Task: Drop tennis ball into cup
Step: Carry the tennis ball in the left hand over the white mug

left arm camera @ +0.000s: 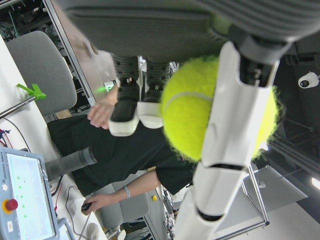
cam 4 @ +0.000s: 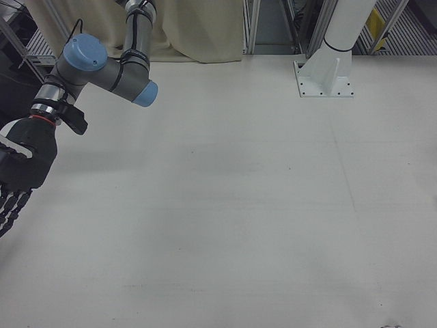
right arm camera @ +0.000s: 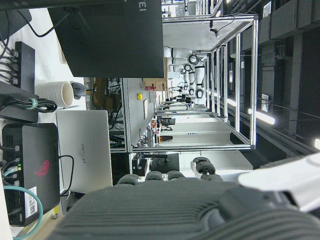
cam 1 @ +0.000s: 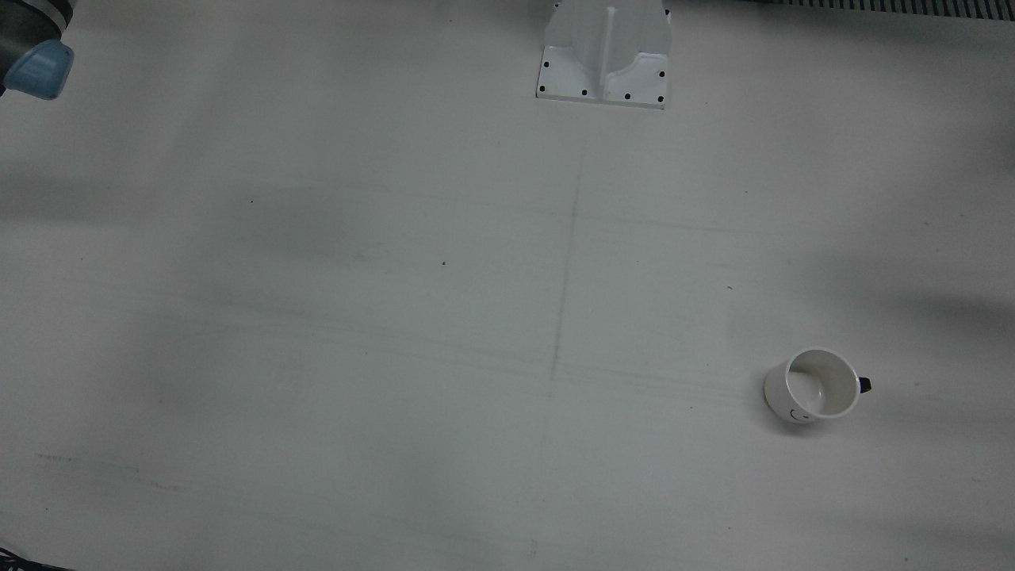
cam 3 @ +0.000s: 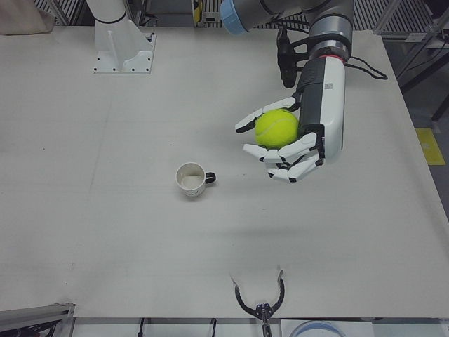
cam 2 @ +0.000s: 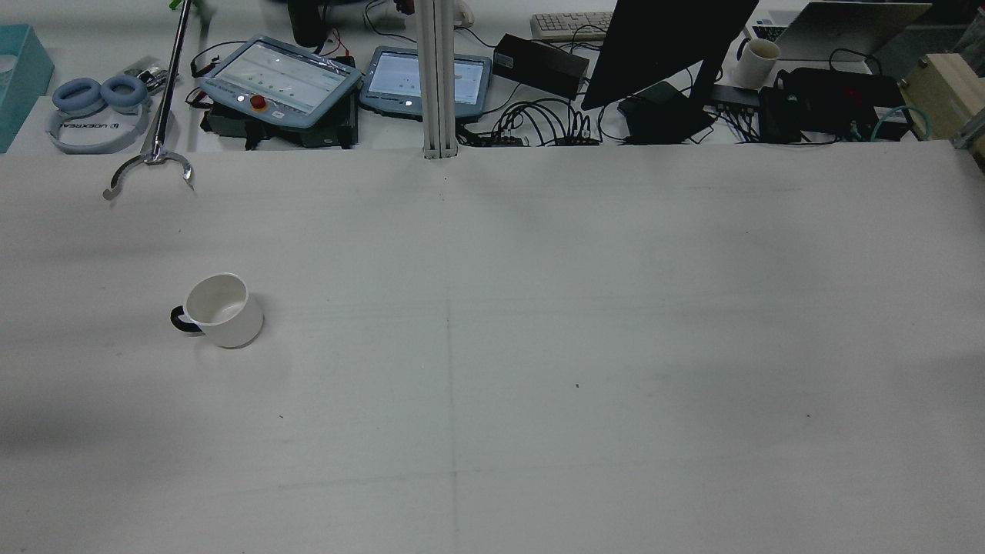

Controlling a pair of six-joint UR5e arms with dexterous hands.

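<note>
My white left hand is shut on the yellow tennis ball and holds it in the air, palm sideways. In the left hand view the ball sits between the fingers. The white cup with a dark handle stands upright and empty on the table, to the left of and below the hand in the left-front view. The cup also shows in the front view and the rear view. My dark right hand hangs at the far left of the right-front view, fingers stretched down, holding nothing.
A metal grabber claw lies at the table's operator edge, also in the left-front view. An arm pedestal stands at the robot side. Tablets, cables and a monitor sit on the desk beyond the table.
</note>
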